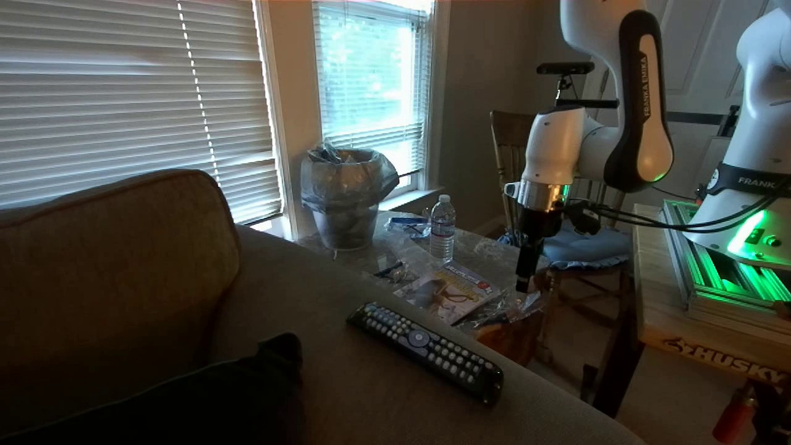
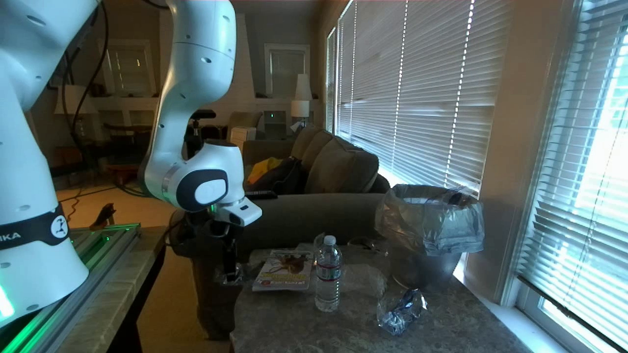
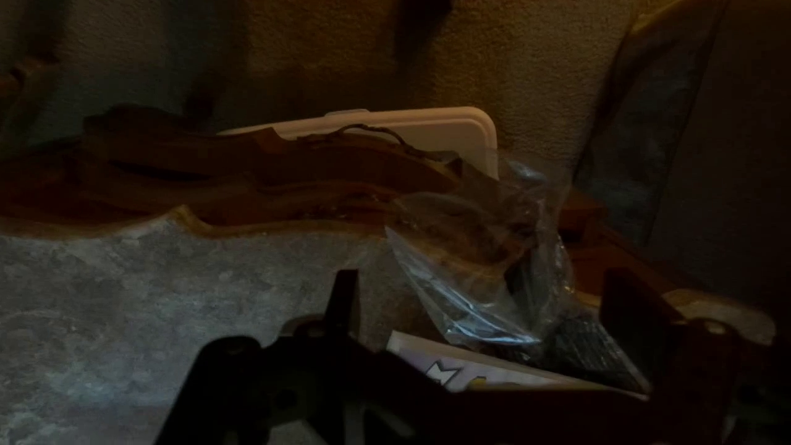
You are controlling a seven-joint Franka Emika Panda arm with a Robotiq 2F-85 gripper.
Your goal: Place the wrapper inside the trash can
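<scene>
A thin clear, crinkly wrapper (image 3: 469,309) lies at the table's edge beside a book, partly overhanging, in the wrist view. It also shows in both exterior views (image 1: 522,304) (image 2: 231,274). My gripper (image 3: 485,290) is open, its fingers standing on either side of the wrapper in the wrist view. In both exterior views the gripper (image 1: 524,285) (image 2: 229,272) points down just over the wrapper; whether it touches is unclear. The trash can (image 1: 345,225) (image 2: 424,267), lined with a silvery-grey bag, stands on the table by the window, far from the gripper.
On the stone-topped table (image 2: 314,338) are a water bottle (image 1: 442,228) (image 2: 328,277), a book (image 1: 454,290) (image 2: 285,270) and shiny crumpled packaging (image 2: 402,311). A remote control (image 1: 426,352) lies on the sofa arm (image 1: 296,278). A wooden chair (image 1: 510,148) stands behind the gripper.
</scene>
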